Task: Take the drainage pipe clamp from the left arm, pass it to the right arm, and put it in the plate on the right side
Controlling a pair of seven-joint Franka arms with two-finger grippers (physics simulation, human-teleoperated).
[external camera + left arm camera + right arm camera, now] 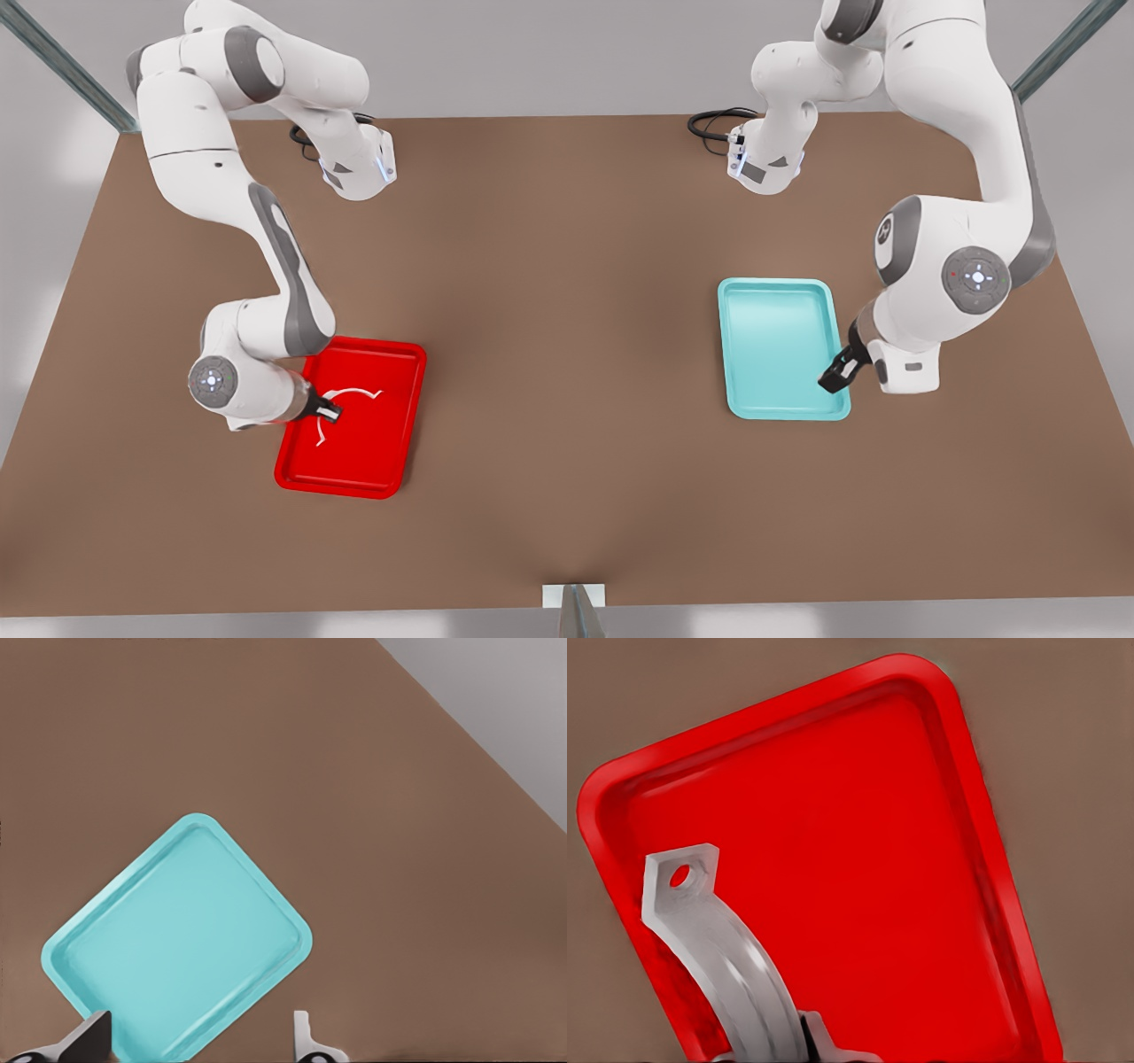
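Note:
The drainage pipe clamp is a thin white half-ring with a holed tab at its end. My right gripper, at the front view's left, is shut on it and holds it just over the red plate. In the right wrist view the clamp arcs out from the fingers above the plate's floor. My left gripper, at the front view's right, hangs open and empty over the near right edge of the teal tray. Its fingertips show apart above that tray.
Brown tabletop lies between the two trays. Both arm bases and black cables stand at the table's far edge. A small white bracket sits at the near edge.

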